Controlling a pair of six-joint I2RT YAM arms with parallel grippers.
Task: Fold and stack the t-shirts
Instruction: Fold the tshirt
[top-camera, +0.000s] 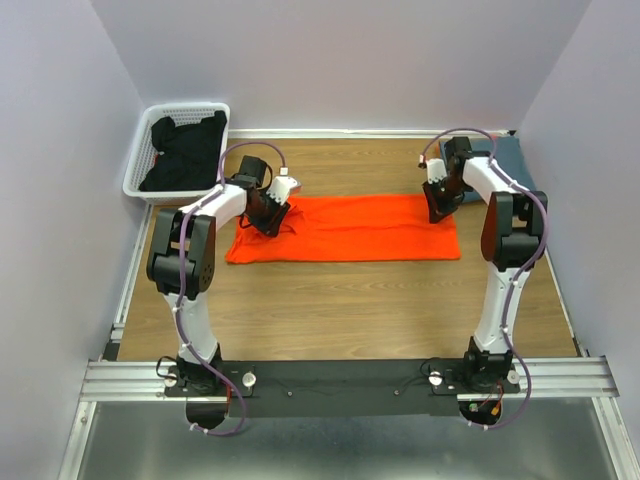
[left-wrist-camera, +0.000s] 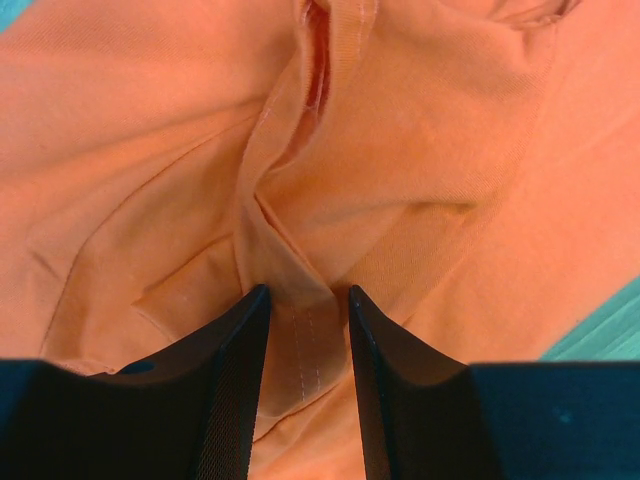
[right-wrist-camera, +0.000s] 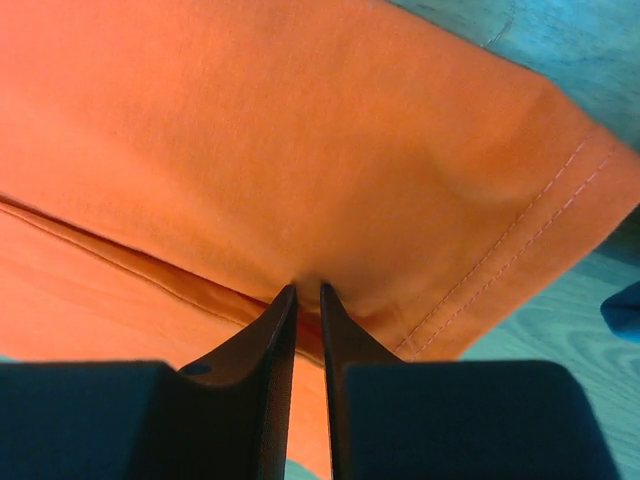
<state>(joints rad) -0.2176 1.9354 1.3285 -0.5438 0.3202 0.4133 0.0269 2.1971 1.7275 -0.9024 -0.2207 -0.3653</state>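
The bright orange t-shirt (top-camera: 350, 230) lies on the wooden table as a long band folded lengthwise. My left gripper (top-camera: 270, 222) is at its left end. In the left wrist view my left gripper (left-wrist-camera: 308, 292) is part open around a bunched ridge of the orange cloth (left-wrist-camera: 420, 150) with a stitched hem between the fingers. My right gripper (top-camera: 437, 212) is at the shirt's far right corner. In the right wrist view my right gripper (right-wrist-camera: 307, 287) is nearly closed, pinching the folded edge of the orange cloth (right-wrist-camera: 300, 130). The slate blue-grey t-shirt (top-camera: 505, 160) lies at the far right, behind my right arm.
A white basket (top-camera: 135, 175) holding dark clothes (top-camera: 185, 150) stands at the far left corner. Walls enclose the table on the left, back and right. The metal rail (top-camera: 340, 378) with the arm bases runs along the near edge.
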